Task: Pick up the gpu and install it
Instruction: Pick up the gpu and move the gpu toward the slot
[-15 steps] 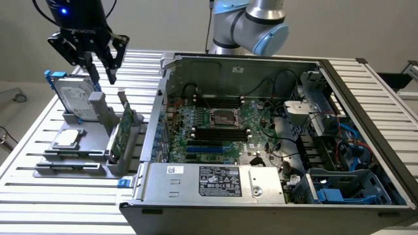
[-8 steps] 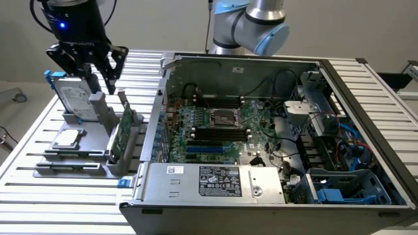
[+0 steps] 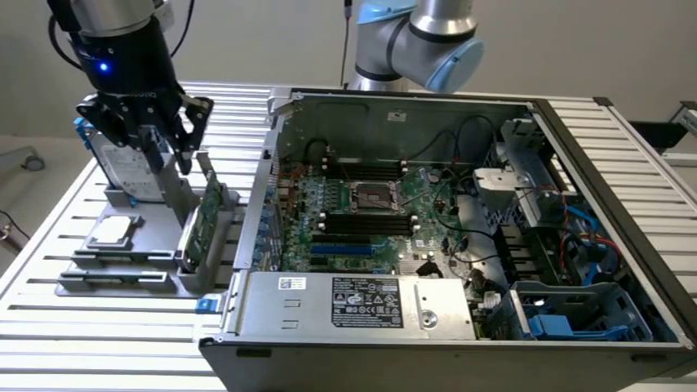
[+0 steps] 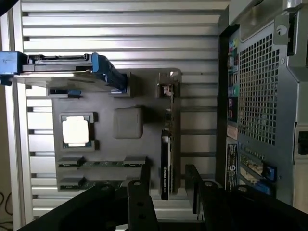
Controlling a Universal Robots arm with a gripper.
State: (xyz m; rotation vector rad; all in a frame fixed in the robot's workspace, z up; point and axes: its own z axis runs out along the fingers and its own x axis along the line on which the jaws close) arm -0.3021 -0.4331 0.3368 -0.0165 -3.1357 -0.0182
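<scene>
1. Over the gray parts holder [image 3: 159, 237], at the exterior view's left: the gripper [image 3: 166, 153], jaws partly open and gripping nothing.
2. Standing on its long edge in a slot of that holder, on the side nearest the open computer case [image 3: 414, 106]: the gpu [image 3: 212, 214], with green board face showing.
3. From the wrist view, seen edge-on as a thin dark strip, with one end lying between the two black fingers [image 4: 139, 202]; no contact visible there.
4. Also kept on the holder: an upright hard drive [image 3: 114, 167] in a blue frame, a flat CPU [image 3: 114, 231], and memory sticks [image 3: 114, 278].
5. Inside the case: a green motherboard [image 3: 360, 208], lying flat, well apart from the gpu.
</scene>
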